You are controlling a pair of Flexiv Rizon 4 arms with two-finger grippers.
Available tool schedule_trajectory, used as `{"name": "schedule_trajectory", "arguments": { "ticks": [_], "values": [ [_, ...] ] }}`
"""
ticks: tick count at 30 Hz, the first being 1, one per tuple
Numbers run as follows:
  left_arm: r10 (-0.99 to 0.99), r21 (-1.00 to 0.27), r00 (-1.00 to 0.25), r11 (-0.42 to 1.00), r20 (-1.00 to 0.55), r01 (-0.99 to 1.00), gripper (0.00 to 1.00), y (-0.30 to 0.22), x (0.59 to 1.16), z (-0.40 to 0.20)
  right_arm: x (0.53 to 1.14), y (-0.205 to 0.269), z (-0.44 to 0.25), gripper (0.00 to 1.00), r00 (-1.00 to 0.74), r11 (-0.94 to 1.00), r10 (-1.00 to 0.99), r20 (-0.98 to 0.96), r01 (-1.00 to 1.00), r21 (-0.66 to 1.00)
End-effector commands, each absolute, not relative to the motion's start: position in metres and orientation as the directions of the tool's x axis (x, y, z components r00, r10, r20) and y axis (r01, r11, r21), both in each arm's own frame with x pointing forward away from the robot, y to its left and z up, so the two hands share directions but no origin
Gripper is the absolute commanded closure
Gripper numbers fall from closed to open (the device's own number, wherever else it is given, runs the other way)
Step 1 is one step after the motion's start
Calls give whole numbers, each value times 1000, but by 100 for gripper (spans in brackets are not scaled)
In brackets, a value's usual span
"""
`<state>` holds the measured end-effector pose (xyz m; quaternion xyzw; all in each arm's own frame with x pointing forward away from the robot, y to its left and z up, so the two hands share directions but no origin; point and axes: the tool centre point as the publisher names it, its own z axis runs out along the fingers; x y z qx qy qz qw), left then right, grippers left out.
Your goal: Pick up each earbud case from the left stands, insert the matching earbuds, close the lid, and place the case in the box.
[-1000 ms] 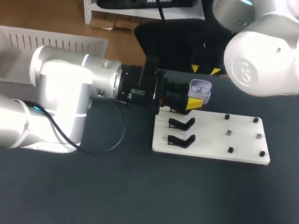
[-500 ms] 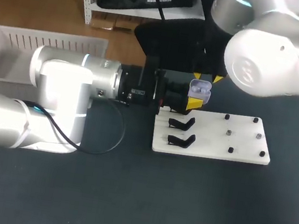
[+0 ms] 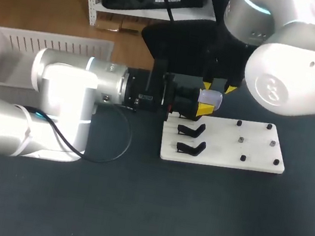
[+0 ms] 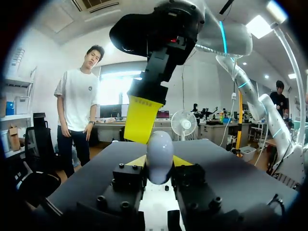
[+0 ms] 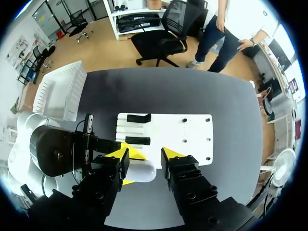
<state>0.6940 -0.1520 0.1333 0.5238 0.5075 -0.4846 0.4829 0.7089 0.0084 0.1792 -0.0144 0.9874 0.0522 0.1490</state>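
Dark surface (image 3: 189,220) carries a white board (image 3: 231,148), and the next move turns on the spot just above that board's far left corner. The pale earbud case (image 4: 160,149) is held there, clear of the board, gripped from two sides by the left tool (image 4: 159,166), which comes in from the board's left. Its lid looks shut, so what is inside is hidden. The right tool (image 5: 149,155) hangs over the same corner, fingers spread and straddling the case from above. The case's long axis runs across that gap, finger to finger, and one yellow finger sits close against its top. Two black stands (image 3: 193,129) on the board's left half hold nothing. Well left of the board, the white box (image 3: 12,45) shows no case in the part that is visible. The left arm is nearer the box, so I judge it would carry the case there.
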Motion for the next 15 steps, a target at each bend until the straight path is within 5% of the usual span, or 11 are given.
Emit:
{"name": "schedule_trajectory", "arguments": {
  "ticks": [1, 5, 9, 15],
  "values": [
    [60, 18, 19, -12, -998, 1000, 100, -152, 693, 133, 700, -10, 191, 45, -923, 986, 80, -377, 17, 168],
    [53, 61, 59, 32, -997, 998, 100, -130, 699, 147, 691, -36, 210, 14, -869, 957, 215, -445, 98, 271],
    [81, 153, 145, 102, -986, 983, 100, -81, 710, 177, 677, -59, 214, 0, -827, 933, 302, -474, 154, 326],
    [182, 243, 206, 218, -962, 945, 100, 17, 736, 199, 654, -69, 193, 0, -830, 920, 346, -437, 208, 333]
  ]
}}
